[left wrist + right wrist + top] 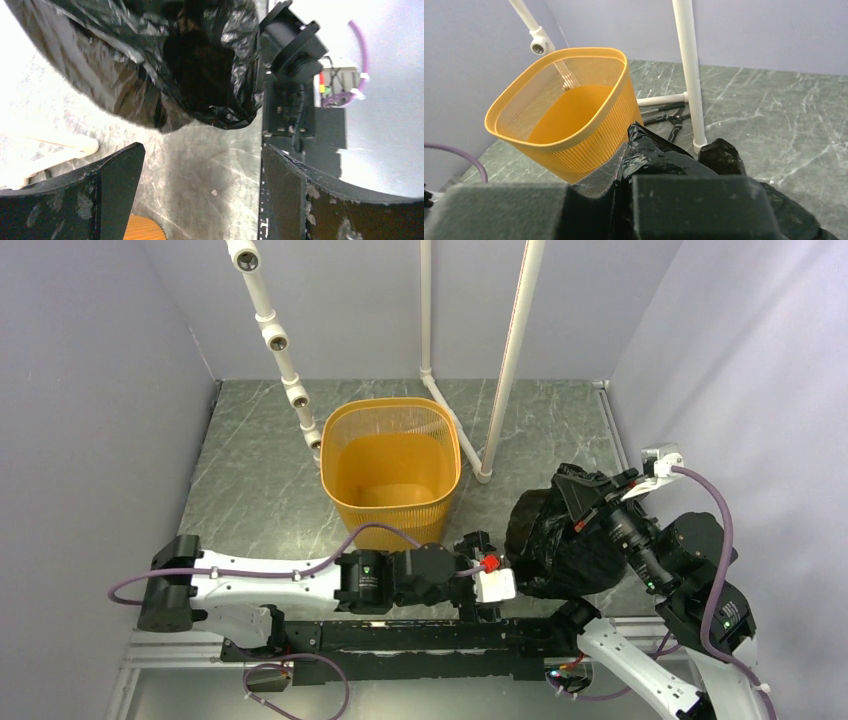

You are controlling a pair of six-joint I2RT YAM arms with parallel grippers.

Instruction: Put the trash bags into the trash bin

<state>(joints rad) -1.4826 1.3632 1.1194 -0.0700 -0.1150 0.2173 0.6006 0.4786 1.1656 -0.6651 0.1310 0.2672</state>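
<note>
The yellow-orange trash bin [391,466] stands upright in the middle of the floor, empty inside; it also shows in the right wrist view [564,117]. The black crinkled trash bag [550,540] hangs bunched to the right of the bin. My right gripper [578,506] is shut on the trash bag [659,155], which bulges out between its jaws. My left gripper [478,558] is open and empty, just left of the bag. In the left wrist view the bag [165,65] hangs above the floor ahead of the open fingers [120,185].
White PVC pipes [510,360] stand behind and right of the bin, with a horizontal base pipe [661,100] on the floor. Black pliers [666,119] lie beside that pipe. Purple walls close in left, right and back.
</note>
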